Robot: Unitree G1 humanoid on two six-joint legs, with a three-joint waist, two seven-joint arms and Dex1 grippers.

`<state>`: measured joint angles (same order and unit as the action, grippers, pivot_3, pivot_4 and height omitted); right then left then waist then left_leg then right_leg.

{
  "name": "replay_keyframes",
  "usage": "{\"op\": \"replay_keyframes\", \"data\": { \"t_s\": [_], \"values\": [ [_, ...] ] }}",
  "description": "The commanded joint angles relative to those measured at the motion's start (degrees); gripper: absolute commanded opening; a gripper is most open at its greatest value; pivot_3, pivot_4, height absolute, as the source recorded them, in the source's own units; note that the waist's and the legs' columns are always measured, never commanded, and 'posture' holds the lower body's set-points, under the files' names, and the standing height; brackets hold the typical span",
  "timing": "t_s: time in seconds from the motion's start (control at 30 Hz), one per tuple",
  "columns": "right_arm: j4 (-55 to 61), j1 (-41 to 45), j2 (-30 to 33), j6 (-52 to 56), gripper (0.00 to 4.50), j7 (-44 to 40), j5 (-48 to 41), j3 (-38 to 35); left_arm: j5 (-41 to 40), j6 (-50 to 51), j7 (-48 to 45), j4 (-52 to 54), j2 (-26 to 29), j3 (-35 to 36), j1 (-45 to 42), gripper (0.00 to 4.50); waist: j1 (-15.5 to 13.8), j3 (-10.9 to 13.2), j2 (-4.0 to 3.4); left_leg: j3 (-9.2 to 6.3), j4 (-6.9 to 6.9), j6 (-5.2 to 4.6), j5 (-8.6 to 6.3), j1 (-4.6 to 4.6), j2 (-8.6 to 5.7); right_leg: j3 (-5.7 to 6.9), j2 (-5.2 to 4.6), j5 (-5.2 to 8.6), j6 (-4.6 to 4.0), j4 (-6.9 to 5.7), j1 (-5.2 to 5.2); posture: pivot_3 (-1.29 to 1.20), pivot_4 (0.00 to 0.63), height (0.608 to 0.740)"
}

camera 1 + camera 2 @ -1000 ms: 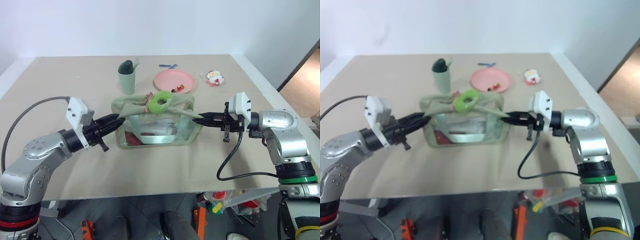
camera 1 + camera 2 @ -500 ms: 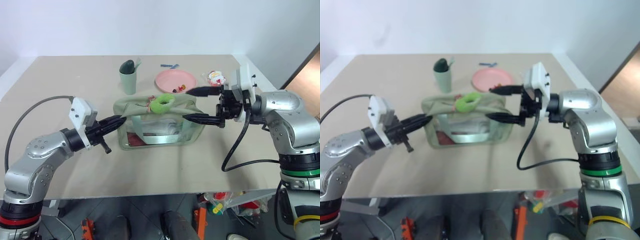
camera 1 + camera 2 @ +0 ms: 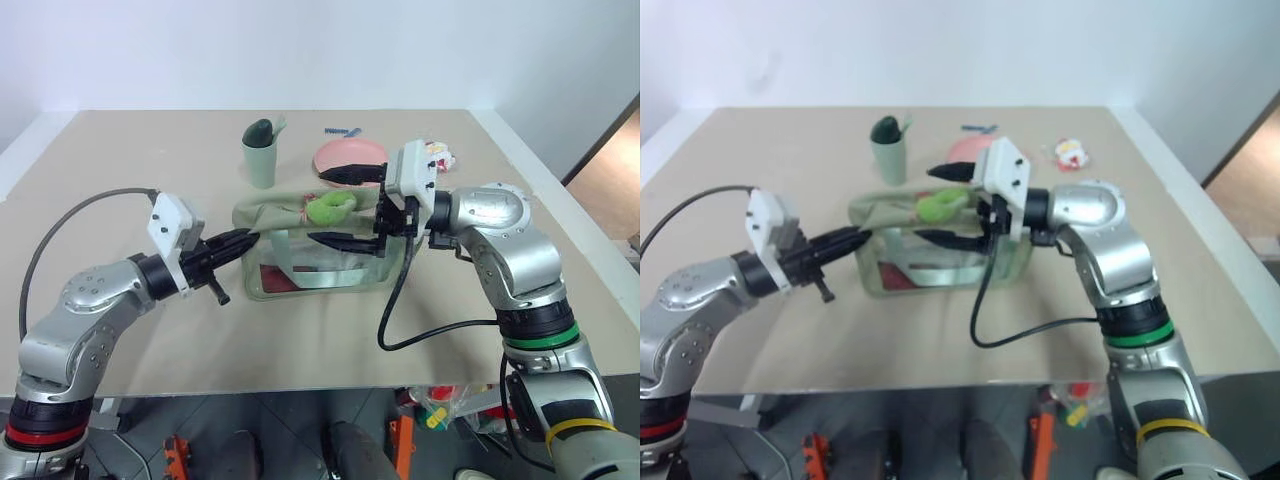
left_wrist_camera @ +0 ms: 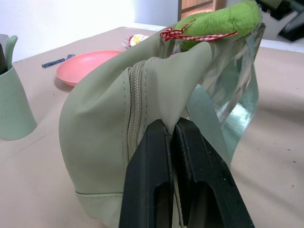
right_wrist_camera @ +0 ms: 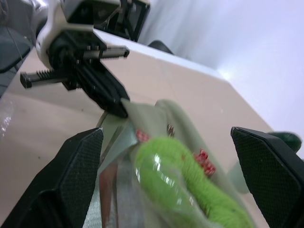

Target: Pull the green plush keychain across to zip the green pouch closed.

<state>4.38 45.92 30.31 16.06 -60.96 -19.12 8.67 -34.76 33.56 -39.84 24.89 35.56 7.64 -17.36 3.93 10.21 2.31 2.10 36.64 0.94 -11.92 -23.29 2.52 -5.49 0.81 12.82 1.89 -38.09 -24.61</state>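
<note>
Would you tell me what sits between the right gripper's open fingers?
The green plush keychain atop the green pouch lies between the right gripper fingers, untouched, in the right wrist view.

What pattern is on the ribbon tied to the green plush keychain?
Red-and-white gingham check ribbon on the green plush keychain, clearest in the left wrist view.

Pink plate [image 3: 338, 153] partly hidden behind the right gripper [image 3: 335, 207], small blue items [image 3: 341, 131] on the table [image 3: 150, 150] too small to identify, pouch contents [image 3: 300, 270] unclear.

sage cup [image 3: 260, 160], pink plate [image 3: 342, 156], blue pen [image 3: 341, 131] on table [image 3: 120, 180].
</note>
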Motion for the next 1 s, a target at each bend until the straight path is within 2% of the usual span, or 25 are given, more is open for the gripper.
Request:
{"op": "replay_keyframes", "data": {
  "t_s": [0.03, 0.33, 0.67, 0.77, 0.9, 1.0],
  "values": [
    [-0.3, 1.4, -0.2, -2.0, 3.30, -0.3, 0.6, -0.7, 0.5, -0.8, 0.0, 0.6, -0.5, -1.2, -0.6, 0.00, -0.1, 0.0, 0.00, -0.01, 0.00, 0.00, 0.00, -0.01, 0.00, 0.01, 0.00, 0.00, 0.00, 0.00, 0.00, 0.00, 0.150, 0.740],
    [0.1, 0.0, 0.0, -1.9, 0.11, -2.1, -0.5, -1.0, 1.9, -1.2, 0.3, 0.7, -0.9, -1.9, -0.1, 0.00, -0.3, 0.0, 0.00, -0.02, 0.01, 0.00, 0.00, 0.00, -0.01, 0.02, -0.02, 0.00, 0.00, 0.00, 0.02, 0.00, 0.150, 0.740],
    [1.1, 0.2, 0.3, -2.2, 0.03, -2.4, -1.0, -1.7, 2.5, -1.8, 0.3, 0.4, -1.4, -2.6, -0.7, 0.00, -1.1, 0.0, 0.00, -0.01, 0.01, 0.00, 0.00, 0.01, 0.00, 0.03, -0.01, 0.00, 0.00, 0.00, 0.02, 0.00, 0.150, 0.740],
    [1.2, 0.7, 0.6, -3.9, 0.03, -2.1, -1.9, -3.8, 2.2, -1.6, 1.1, 0.5, -2.2, -2.5, -1.2, 0.00, -1.2, 0.0, 0.00, -0.01, 0.01, 0.00, 0.00, 0.01, 0.00, 0.03, -0.01, 0.00, 0.00, 0.00, 0.01, 0.00, 0.150, 0.740],
    [-1.0, 2.2, 3.4, -7.3, 0.03, -1.9, -1.2, -7.5, 2.6, -1.3, 1.8, 0.7, -2.6, -2.4, -1.8, 0.00, -1.4, 0.0, 0.00, -0.02, 0.01, 0.00, 0.00, -0.04, -0.04, 0.05, -0.05, 0.02, 0.02, 0.02, 0.01, 0.00, 0.150, 0.740],
    [-4.7, 2.7, 9.2, -10.6, 0.03, -2.2, 0.6, -11.5, 3.6, -1.1, 4.5, 0.8, -3.4, -1.9, -3.0, 0.00, -1.5, 0.0, 0.00, -0.01, 0.01, 0.00, 0.00, -0.05, -0.13, 0.03, -0.13, 0.04, 0.07, 0.04, 0.02, 0.00, 0.150, 0.740]
  ]
}}
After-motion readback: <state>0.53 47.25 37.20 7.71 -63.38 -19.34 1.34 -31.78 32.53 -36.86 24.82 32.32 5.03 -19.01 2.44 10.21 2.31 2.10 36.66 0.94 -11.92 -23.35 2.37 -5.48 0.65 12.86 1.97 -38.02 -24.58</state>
